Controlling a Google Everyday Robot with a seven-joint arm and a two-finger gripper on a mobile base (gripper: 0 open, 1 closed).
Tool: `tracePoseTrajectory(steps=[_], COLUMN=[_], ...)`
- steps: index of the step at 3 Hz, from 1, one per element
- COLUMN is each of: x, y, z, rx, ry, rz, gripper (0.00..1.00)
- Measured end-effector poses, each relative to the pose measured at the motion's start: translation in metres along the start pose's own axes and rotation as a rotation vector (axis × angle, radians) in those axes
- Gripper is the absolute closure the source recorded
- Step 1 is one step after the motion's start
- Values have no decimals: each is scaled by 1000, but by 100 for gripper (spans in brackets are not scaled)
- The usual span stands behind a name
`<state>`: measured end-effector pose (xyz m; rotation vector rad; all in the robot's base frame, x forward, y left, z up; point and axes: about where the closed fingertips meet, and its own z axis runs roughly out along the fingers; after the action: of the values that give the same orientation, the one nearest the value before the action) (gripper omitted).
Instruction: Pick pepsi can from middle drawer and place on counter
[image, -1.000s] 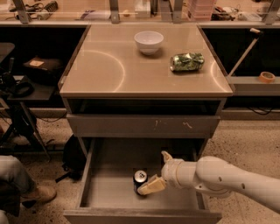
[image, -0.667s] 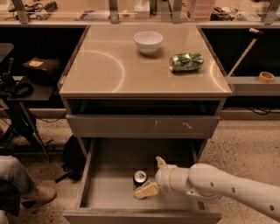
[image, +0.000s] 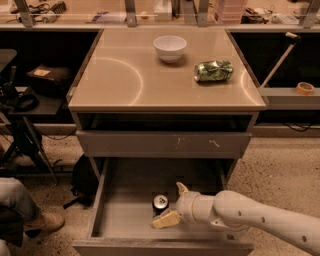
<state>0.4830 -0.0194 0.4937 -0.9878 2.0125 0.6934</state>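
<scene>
Down in the middle drawer (image: 125, 222), the pepsi can (image: 160, 202) is bracketed at its three o'clock by the gripper (image: 173, 204), fingers spread, not yet clamped; lift and placement on the counter (image: 125, 75) are left undone.

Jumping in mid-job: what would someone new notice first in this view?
The white arm's hand is down in the open middle drawer at the bottom of the view, fingers spread either side of the upright pepsi can. Up on the counter, a white bowl sits near the back and a green can lies on its side toward the right edge.
</scene>
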Motion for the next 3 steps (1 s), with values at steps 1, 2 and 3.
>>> tracePoseTrajectory(steps=[1, 2, 3], x=[11, 15, 19], y=[-13, -24, -22], z=[24, 50, 54], rx=[30, 59, 56], ry=[-55, -104, -106], rz=[34, 70, 80], gripper=[0, 0, 0])
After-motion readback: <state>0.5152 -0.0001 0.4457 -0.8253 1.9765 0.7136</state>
